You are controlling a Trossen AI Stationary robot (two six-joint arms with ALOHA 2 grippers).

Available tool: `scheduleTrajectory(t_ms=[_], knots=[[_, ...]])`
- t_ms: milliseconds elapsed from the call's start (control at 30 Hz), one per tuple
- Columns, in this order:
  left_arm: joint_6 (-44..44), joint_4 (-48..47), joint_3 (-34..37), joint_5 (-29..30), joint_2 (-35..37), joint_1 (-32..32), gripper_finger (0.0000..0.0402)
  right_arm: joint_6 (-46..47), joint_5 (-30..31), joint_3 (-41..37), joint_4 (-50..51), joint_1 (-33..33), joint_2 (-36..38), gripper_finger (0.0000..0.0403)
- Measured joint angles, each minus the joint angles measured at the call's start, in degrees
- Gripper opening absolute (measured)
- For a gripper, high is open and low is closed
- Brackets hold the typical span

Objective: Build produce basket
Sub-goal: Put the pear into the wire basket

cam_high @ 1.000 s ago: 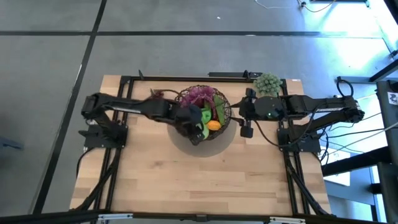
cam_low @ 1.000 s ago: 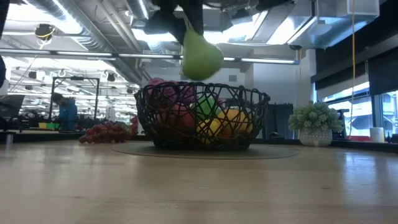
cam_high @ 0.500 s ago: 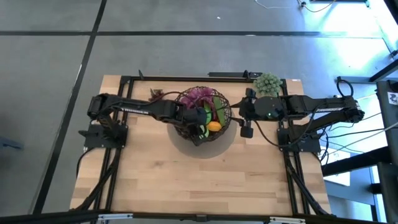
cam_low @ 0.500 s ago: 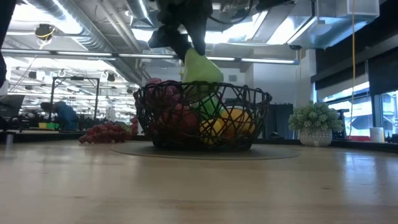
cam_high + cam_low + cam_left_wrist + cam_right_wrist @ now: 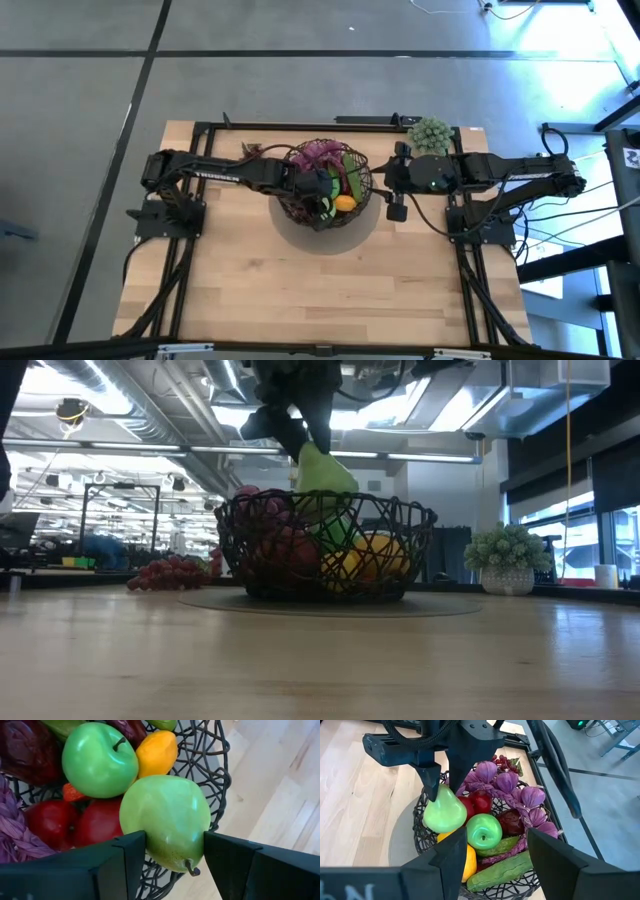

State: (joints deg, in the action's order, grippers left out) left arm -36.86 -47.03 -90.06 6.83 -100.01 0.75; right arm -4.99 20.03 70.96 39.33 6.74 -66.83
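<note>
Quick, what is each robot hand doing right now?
Left gripper: shut on a green pear, over the basket.
Right gripper: open, holding nothing, beside the basket.

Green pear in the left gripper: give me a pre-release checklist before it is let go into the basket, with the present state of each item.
1. Left gripper shut on the green pear: ok.
2. Pear over the basket: ok by the high view, though it hangs near the rim.
3. Pear low enough to release: cannot tell; in the low view it sits about at rim height.
4. Room among the produce, beside the green apple: cannot tell.
5. Right gripper clear, outside the basket: ok.
6. Basket upright on the table: ok.
</note>
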Motion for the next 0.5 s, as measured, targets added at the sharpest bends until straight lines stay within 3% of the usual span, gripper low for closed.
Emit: scheduleTrajectory(t_ms=[500], knots=[[-1.5,0.1,0.0,0.1,-0.6,0.0,0.0170,0.0,-0.1,0.0,-0.1,0.0,0.0,0.0207]])
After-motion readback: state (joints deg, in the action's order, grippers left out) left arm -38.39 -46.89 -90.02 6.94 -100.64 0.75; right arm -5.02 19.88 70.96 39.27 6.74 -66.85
